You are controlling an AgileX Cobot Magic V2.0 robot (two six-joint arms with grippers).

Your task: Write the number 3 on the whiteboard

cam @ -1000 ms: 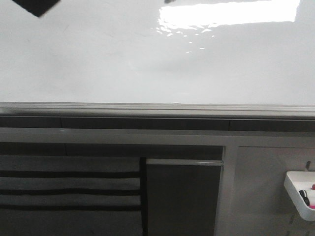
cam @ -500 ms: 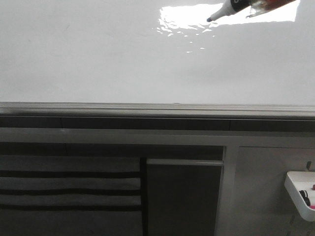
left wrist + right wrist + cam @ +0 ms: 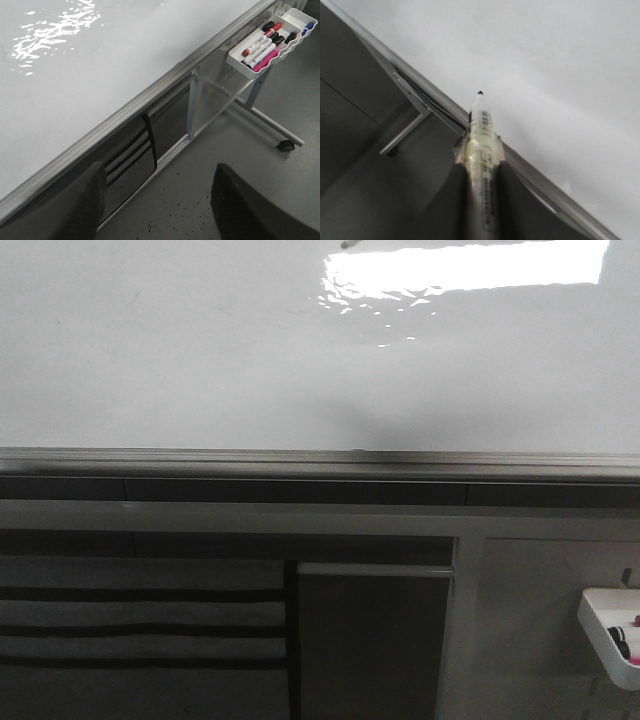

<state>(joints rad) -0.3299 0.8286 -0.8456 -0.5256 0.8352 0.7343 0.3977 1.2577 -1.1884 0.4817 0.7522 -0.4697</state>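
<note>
1. Gripping a marker [image 3: 481, 150] between closed fingers, the right tool [image 3: 481, 172] keeps the pen taped in place, tip forward; I judge this keeps the nib from slipping under writing pressure.
2. Its black tip hangs over the whiteboard [image 3: 560, 75] near the grey rim, apparently not touching the white face.
3. The left tool [image 3: 160, 200] has its dark fingers spread wide, holding nothing, off past the board's edge above the floor, probably kept clear of the writing arm.
4. A small white tray [image 3: 290, 37] of spare markers hangs just beside the board's frame, within reach for a change of pen.
5. The whiteboard [image 3: 200, 360] is still blank in the front view: no number 3 appears anywhere, so writing seems not yet begun.
6. Half a second ago the marker reached into the top of the front view; now only a dark speck shows at the upper edge, so the arm has drawn back.
</note>
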